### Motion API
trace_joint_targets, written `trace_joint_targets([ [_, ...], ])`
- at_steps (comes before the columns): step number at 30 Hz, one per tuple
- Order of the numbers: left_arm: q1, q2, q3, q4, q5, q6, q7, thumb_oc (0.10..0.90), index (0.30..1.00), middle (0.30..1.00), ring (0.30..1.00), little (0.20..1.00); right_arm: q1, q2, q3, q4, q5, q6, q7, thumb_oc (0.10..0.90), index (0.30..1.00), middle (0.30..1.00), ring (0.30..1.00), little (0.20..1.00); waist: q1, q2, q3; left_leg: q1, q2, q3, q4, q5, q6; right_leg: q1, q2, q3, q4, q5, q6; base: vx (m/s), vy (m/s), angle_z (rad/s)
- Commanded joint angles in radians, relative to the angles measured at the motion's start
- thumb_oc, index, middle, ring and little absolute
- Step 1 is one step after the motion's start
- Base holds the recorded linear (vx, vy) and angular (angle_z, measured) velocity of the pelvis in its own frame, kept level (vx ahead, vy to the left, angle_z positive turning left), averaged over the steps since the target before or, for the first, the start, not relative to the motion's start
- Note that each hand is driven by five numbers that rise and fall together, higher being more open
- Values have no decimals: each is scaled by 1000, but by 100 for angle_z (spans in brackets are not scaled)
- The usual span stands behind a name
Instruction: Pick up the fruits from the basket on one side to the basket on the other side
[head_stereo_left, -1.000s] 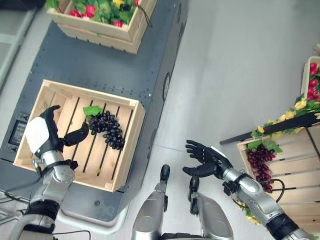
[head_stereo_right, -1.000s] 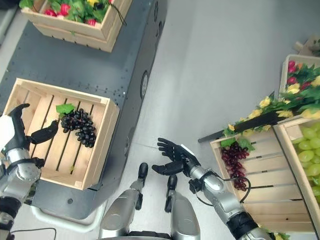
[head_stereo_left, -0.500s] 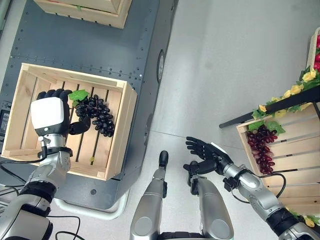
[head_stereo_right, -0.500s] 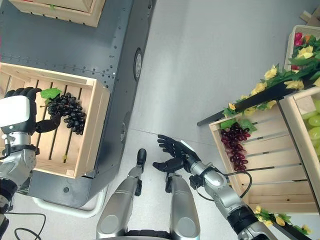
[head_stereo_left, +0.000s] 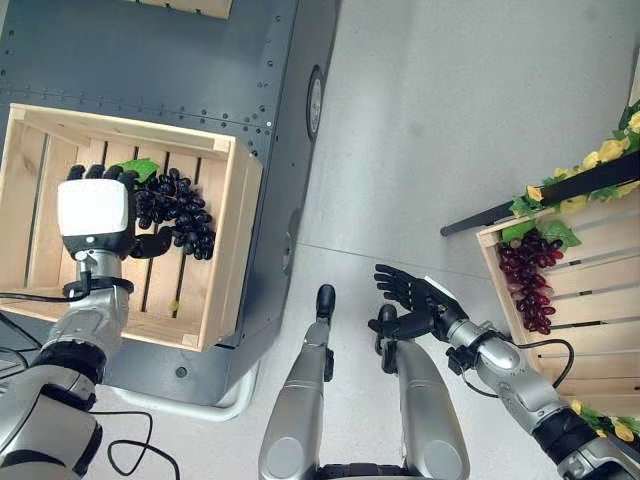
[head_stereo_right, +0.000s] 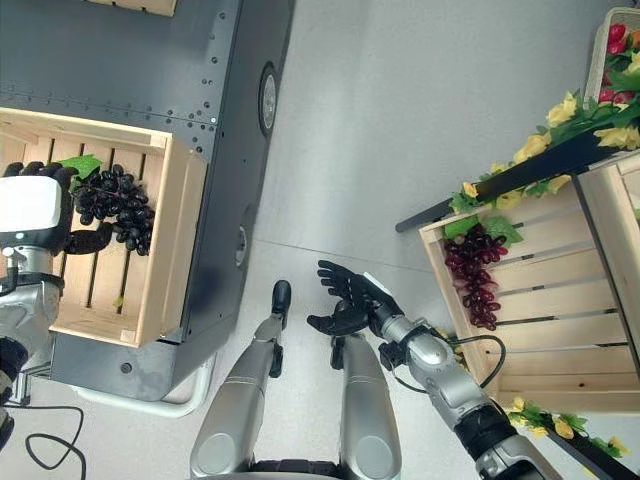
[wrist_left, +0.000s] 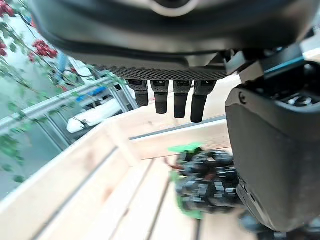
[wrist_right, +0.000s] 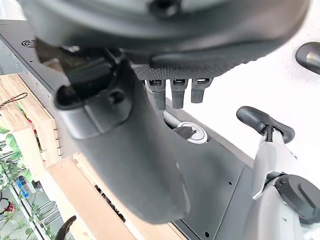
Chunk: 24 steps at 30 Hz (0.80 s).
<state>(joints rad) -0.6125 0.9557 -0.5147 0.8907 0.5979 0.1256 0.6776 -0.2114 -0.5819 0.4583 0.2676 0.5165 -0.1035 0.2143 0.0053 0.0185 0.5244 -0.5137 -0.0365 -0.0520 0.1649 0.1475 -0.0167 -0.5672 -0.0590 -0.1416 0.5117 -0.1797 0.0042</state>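
Wooden slatted crate, left side of the left eye view, resting on a dark grey riveted platform. Contents: one bunch of dark purple grapes with a green leaf at its upper end, lying on the slats in the crate's right half. Left hand, white-backed, is down inside this crate just beside the bunch on its left; thumb reaches under the lower edge of the grapes and fingers extend at the leaf end, not closed round the fruit. Left wrist view: fingers straight above the grapes, hand wide. Right hand, lower centre-right of the frame, hovers over the pale grey floor, fingers spread and relaxed, holding nothing. Second wooden crate, right edge of frame, holds a bunch of red grapes with leaves; yellow flowers and foliage along a dark bar above it.
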Motion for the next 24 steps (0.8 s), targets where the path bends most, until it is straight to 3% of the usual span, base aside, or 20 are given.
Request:
trace_joint_targets([
  [1,-76,106,46,21,51,102,22,800,900,900,900,900,12,-12,14,-133,6,-59,-14,800,900,900,900,900,-29,3,-4,-21,-47,89,148,-158,23,44,50,15,-101,53,6,0,0,0],
  [7,-168,108,-18,108,32,152,18,800,900,900,900,900,-5,0,38,-130,8,-63,-43,800,900,900,900,900,-40,-7,-4,-32,-46,101,156,-165,30,30,53,22,-110,65,12,0,6,0],
  [13,-192,115,-32,113,54,160,0,800,900,900,900,900,-2,2,34,-129,8,-65,-41,800,900,900,900,900,-41,-12,-4,-39,-49,109,169,-174,34,26,51,28,-110,70,15,1,5,0],
  [18,-228,124,-58,118,99,112,-41,800,900,900,900,900,-7,1,37,-123,22,-71,-54,800,900,900,900,900,-42,-16,-4,-43,-51,117,175,-182,42,16,52,35,-109,78,21,4,6,0],
  [24,-251,125,-101,124,99,102,-114,800,900,900,900,900,-3,-6,33,-133,23,-69,-68,800,900,900,900,900,-51,-19,-4,-51,-52,129,173,-183,48,5,53,44,-124,94,27,7,33,-4],
])
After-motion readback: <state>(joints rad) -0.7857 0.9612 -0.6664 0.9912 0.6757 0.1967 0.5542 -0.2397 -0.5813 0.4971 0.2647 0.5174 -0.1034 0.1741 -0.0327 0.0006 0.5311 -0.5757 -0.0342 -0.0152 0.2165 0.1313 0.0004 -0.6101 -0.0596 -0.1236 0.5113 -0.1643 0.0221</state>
